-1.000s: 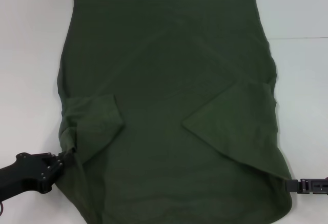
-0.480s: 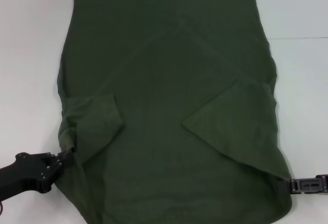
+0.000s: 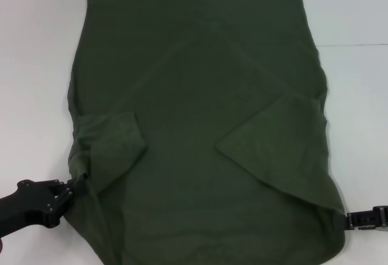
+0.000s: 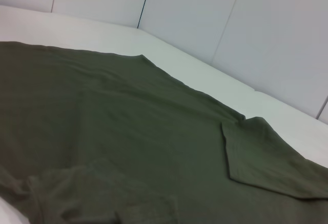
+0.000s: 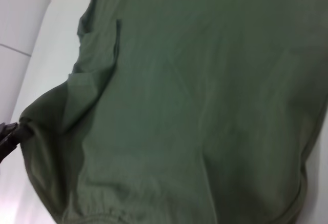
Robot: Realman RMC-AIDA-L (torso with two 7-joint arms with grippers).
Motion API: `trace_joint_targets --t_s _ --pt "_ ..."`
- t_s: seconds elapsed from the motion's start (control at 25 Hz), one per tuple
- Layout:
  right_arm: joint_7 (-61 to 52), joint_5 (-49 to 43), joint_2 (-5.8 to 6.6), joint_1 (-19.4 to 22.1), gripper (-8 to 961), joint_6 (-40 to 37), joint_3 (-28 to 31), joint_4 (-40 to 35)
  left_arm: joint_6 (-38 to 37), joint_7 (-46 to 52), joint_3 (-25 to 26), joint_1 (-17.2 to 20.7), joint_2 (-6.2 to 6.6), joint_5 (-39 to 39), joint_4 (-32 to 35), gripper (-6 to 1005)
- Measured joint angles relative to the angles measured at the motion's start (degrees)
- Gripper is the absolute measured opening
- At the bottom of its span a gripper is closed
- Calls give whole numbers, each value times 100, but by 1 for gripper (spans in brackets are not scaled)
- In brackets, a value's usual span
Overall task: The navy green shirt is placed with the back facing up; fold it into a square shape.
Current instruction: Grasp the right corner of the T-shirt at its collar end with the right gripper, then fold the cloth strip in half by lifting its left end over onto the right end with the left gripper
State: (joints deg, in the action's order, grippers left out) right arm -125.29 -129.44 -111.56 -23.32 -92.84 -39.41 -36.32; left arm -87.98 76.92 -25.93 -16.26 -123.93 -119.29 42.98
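From the head camera, the navy green shirt [image 3: 200, 125] is being shown spread back-up on the white table [image 3: 351, 95], both sleeves already folded inward. Its near left edge is being pinched by the left gripper [image 3: 77, 183], closed on the cloth. The right gripper [image 3: 347, 220] is being kept at the near right corner; whether it is gripping cannot be told.

In the left wrist view, the flat cloth [image 4: 128, 131], one tucked sleeve and the bunched near sleeve are being shown.

In the right wrist view, the bunched left corner is being held by the left gripper [image 5: 15, 133].

The end-to-end folds appear left to do. No lettering is being shown.
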Motion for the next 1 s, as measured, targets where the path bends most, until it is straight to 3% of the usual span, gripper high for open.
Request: trace_joint_targets --t_s 0.04,0.12,0.36,0.68,1.0 --pt "-25 -2 4 -2 540 13 3 -2 0 -15 0 0 0 9 0 31" --pt "-87 -7 15 -3 321 69 -13 -3 0 -29 0 0 0 14 0 30" --pt "-145 -66 24 -11 85 129 -10 -10 45 -50 1 14 8 27 0 30" --pt "210 -31 -9 78 36 14 203 -29 69 57 1 2 18 29 0 29" --pt "1066 -27 -66 291 17 -442 813 -1 -124 1017 1 20 50 11 27 30"
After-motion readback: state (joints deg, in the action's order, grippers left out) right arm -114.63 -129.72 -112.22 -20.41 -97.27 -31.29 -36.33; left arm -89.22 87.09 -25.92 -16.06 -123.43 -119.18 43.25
